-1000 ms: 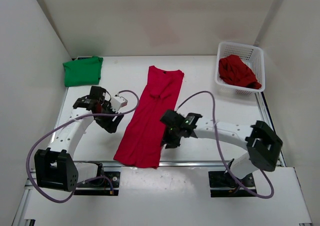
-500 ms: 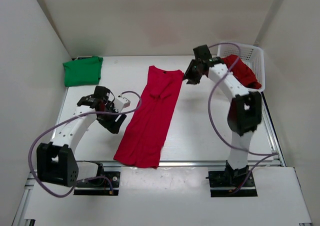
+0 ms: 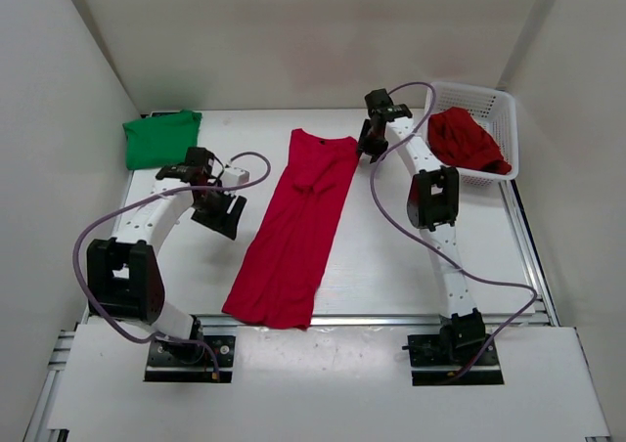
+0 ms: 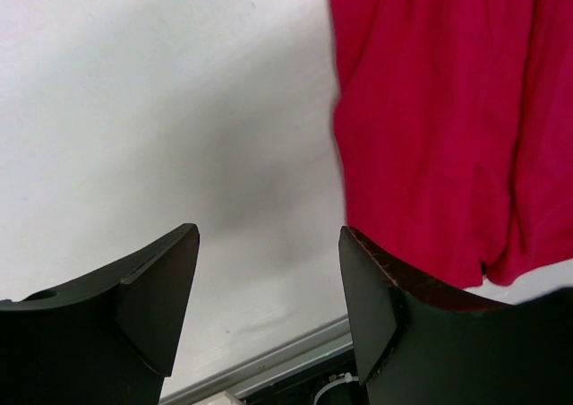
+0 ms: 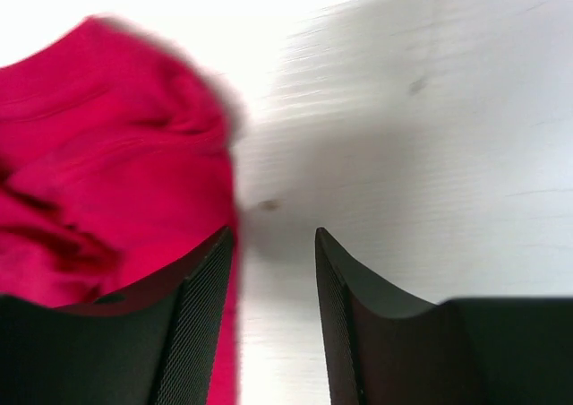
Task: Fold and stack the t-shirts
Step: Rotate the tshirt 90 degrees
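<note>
Mid-table, a long red t-shirt [image 3: 293, 227], laid flat as a narrow slanted strip, collar at the far end, hem close to the near edge of the table [image 3: 391, 237]

Well off to the left of that shirt's collar end, in the far left corner, a green t-shirt [image 3: 162, 139], folded to a rough square and flat on the surface

Well off to the right of the collar end, a second red t-shirt [image 3: 465, 139], bunched up inside a white mesh basket [image 3: 489, 98] and not folded

Just left of the long shirt's middle stretch, the left gripper [image 3: 223, 217], low over bare table and apart from the cloth. Released: jaws spread wide, only white surface between them in the left wrist view, the shirt's left edge and hem past the right-hand jaw

Just right of the long shirt's collar end, beside its shoulder corner, the right gripper [image 3: 370, 147], at the end of an arm stretched far out. Released too: jaws parted, bare table in the gap, nothing gripped. Red cloth right against the left-hand jaw in the blurred right wrist view; touching or not, cannot tell
</note>
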Tool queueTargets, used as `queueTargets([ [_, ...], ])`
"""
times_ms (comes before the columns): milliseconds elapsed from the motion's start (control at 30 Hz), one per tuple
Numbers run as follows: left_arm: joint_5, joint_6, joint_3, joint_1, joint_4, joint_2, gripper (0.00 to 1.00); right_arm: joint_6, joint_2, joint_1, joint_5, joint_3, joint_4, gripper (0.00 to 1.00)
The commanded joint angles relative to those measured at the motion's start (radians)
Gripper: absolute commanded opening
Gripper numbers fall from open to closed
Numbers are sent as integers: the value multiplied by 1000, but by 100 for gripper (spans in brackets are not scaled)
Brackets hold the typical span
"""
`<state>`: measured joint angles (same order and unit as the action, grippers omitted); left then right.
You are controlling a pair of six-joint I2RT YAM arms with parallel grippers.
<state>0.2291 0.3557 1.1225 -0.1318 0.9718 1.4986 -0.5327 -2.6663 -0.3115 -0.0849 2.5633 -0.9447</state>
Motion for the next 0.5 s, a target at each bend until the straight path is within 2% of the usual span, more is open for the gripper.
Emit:
queueTargets([
  [0,32,-43,56,18,-19,34,75,82,-7,12,-21,15,-37,48],
  [133,26,-44,102,43,-27,92,74,89,-53,31,56,8,-22,45],
  [467,12,-37,155,77,-24,149,74,73,-66,-21,11,142,-68,43],
])
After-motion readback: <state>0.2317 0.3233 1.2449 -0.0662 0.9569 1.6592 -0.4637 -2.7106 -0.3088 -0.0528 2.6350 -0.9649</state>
